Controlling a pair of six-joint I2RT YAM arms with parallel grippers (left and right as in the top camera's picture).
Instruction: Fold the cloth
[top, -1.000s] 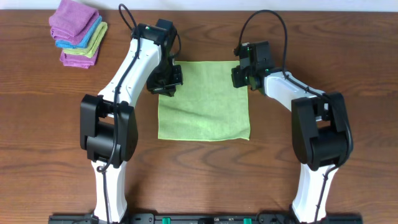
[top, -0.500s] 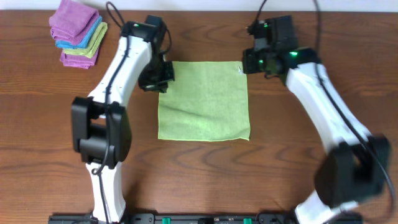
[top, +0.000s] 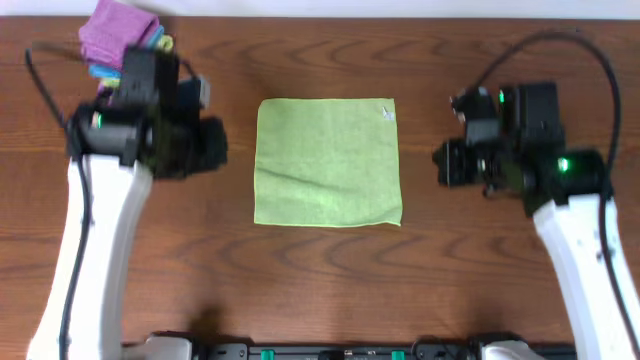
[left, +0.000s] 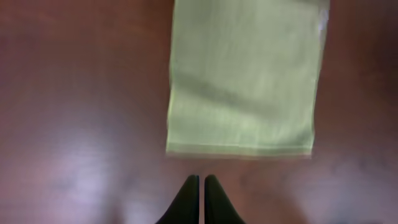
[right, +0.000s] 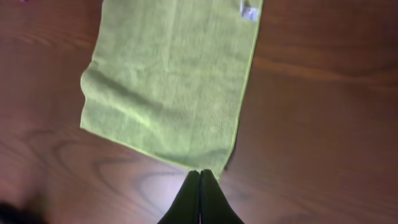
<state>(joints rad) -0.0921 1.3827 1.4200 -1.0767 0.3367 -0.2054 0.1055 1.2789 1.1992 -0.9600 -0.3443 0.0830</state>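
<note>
Cloth, lime-green, flat and unfolded on table, between left gripper and right gripper, both clenched empty and clear of it; risk: shut jaws skidding over an edge, bunching fabric instead of pinching it.

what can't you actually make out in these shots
Overhead: stack of folded purple and blue cloths, partly behind the left arm; count unclear.
Left wrist: blurred throughout; lime-green terry cloth shows no texture.
Right wrist: small white tag on the cloth, too small to read.
</note>
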